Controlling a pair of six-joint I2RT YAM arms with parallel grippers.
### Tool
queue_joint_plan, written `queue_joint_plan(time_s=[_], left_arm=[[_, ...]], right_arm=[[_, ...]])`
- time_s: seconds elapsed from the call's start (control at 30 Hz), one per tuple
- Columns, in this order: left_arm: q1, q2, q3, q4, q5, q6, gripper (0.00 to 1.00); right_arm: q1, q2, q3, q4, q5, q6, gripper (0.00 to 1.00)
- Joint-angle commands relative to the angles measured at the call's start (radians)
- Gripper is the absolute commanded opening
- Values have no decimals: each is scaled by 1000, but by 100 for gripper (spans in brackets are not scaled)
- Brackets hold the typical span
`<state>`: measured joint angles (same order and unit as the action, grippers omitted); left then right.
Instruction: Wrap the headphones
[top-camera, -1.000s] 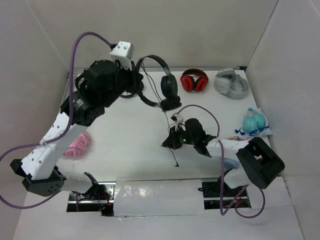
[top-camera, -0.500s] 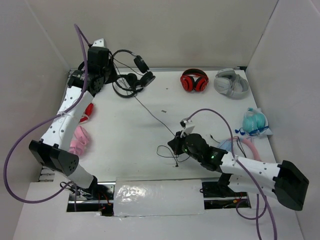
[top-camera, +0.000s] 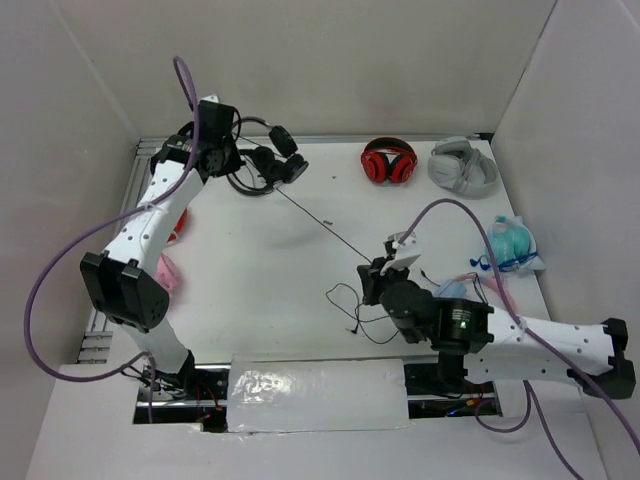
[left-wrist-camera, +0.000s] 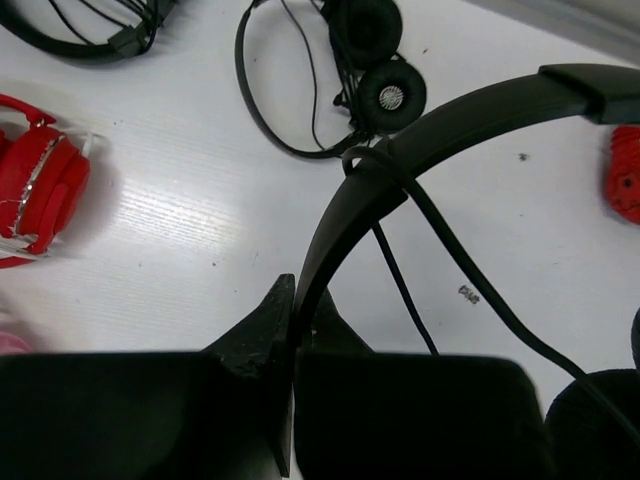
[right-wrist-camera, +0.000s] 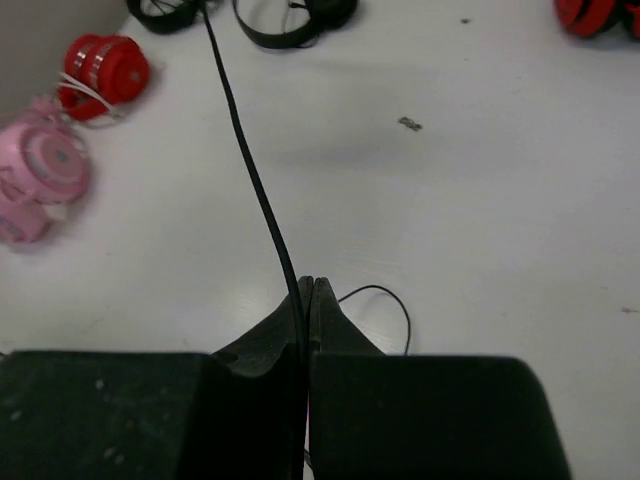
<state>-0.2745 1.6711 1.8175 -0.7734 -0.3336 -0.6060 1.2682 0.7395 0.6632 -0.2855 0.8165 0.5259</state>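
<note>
Between the jaws of the left gripper (left-wrist-camera: 293, 288), which are pinched shut with no gap showing, sits the black band of the headphones (left-wrist-camera: 450, 115), arching away to the right of the fingertips. Their cable (left-wrist-camera: 470, 280) is looped once round the band just beyond the jaws, and one ear cup (left-wrist-camera: 590, 415) shows lower right of them at the picture's edge. The right gripper (right-wrist-camera: 305, 285) is closed just as tight on that single cable, which runs in a straight line ahead of its tips toward the left gripper. A slack loop (right-wrist-camera: 385, 300) lies just right of them on the table (top-camera: 250, 260).

Counted from overhead: one red set (top-camera: 388, 162) far ahead of the right jaws, a second red set (top-camera: 178, 224) left of the left jaws, one grey set (top-camera: 462, 165), one teal set (top-camera: 510, 243), one pink set (top-camera: 167, 275). The left wrist view separates two more black sets lying on the table beyond its jaws: a thin-banded set (left-wrist-camera: 375, 60) with both cups showing, and a further set (left-wrist-camera: 90, 35) at the top corner. Overhead they merge into one dark clump. A small fleck (left-wrist-camera: 468, 292) right of the left jaws is too small to read
</note>
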Motion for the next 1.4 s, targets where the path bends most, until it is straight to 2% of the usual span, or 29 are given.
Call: queue_joint_plan(time_s=[0.0,0.03,0.1,0.17,0.2,0.23,0.27,0.33,0.4,0.5,0.63,0.73,0.8,0.93,1.07,1.17,1.27,1.37], left_arm=[[-17,47,-13,2,-57,-31,0],[-29,49,-33,16,-51,-25,0],[-49,36,-122,54,-21,15,0],[-84,13,-203,147,-7,67,0],[-106,-14,-277,175,28,80,0],[-117,-22,-309,190,50,89,0],[-129,-48,-369,235,65,118,0],[-181,-66,-421,267,76,147,0],[-241,-73,-468,290,74,170,0],[-331,-50,-488,249,22,161,0],[-465,-43,-537,223,-77,137,0],[-558,-88,-581,227,-85,137,0],[-621,-132,-636,287,-50,182,0],[-704,-294,-722,370,30,232,0],[-741,-451,-785,477,194,328,0],[-749,-556,-808,528,257,370,0],[-750,-616,-775,494,242,367,0],[-750,-617,-710,436,138,344,0]], right_arm=[[94,113,158,-178,303,-52,0],[105,203,203,-223,355,-32,0],[103,273,320,-295,443,-36,0],[82,316,384,-258,448,-162,0],[70,314,392,-182,384,-220,0],[51,289,392,-123,322,-348,0],[1,265,380,-16,142,-409,0],[-55,207,355,73,-42,-561,0],[-136,198,363,114,-254,-639,0],[-225,224,403,121,-423,-742,0],[-355,303,513,72,-505,-747,0],[-467,342,538,69,-672,-759,0],[-545,357,530,78,-753,-774,0],[-654,397,504,105,-1021,-802,0],[-688,492,503,75,-1114,-837,0],[-696,564,474,101,-1145,-814,0],[-704,590,416,176,-1177,-772,0],[-702,580,354,253,-1192,-731,0]])
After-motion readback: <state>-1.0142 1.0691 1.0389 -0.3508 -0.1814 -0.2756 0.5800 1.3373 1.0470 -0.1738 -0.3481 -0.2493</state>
